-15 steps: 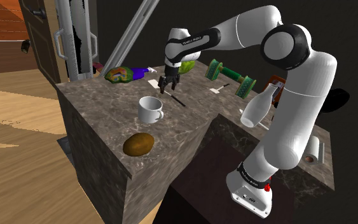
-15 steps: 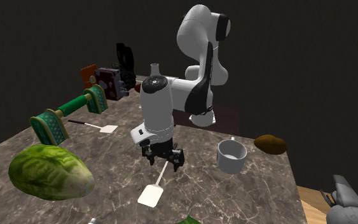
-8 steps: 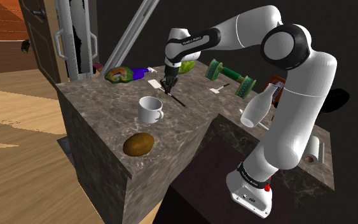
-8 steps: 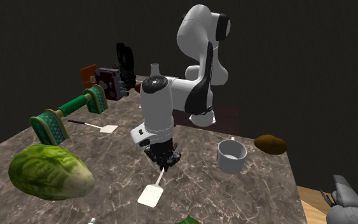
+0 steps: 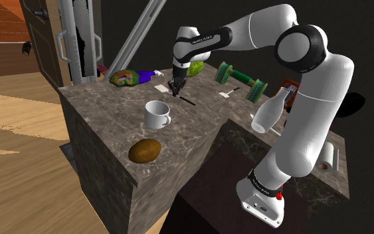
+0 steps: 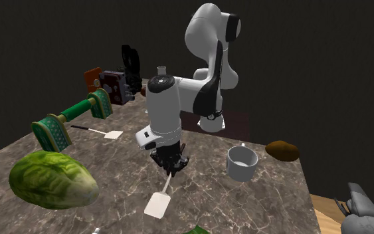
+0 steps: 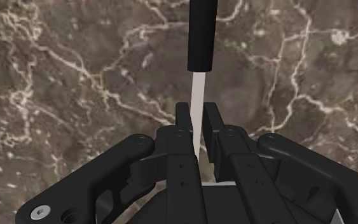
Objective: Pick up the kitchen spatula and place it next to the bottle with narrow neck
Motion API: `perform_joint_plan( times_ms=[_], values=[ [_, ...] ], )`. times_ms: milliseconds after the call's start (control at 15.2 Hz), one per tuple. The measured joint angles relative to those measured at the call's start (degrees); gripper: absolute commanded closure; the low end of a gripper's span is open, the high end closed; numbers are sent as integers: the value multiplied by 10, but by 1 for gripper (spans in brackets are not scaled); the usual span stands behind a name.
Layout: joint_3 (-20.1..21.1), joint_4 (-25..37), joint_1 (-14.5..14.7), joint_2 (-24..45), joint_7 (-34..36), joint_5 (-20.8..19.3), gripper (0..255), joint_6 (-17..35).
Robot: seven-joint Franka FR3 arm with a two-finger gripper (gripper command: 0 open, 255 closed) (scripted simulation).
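Gripper (image 7: 197, 113) had its fingers pinched tight on the kitchen spatula (image 7: 201, 38), mid-shaft, near the white mug (image 6: 242, 163) on the marbled countertop (image 6: 265, 206).

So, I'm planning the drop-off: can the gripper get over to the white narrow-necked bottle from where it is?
Probably yes. The gripper, shut on the spatula, has open marble top between it and the bottle. The green dumbbell lies behind that line and does not cross it.
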Motion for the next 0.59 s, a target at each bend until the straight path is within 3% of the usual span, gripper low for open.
perform_joint_plan(
  times_ms=[594],
  values=[
    [-1, 34, 2, -27, 4, -4, 255, -61]
  ],
)
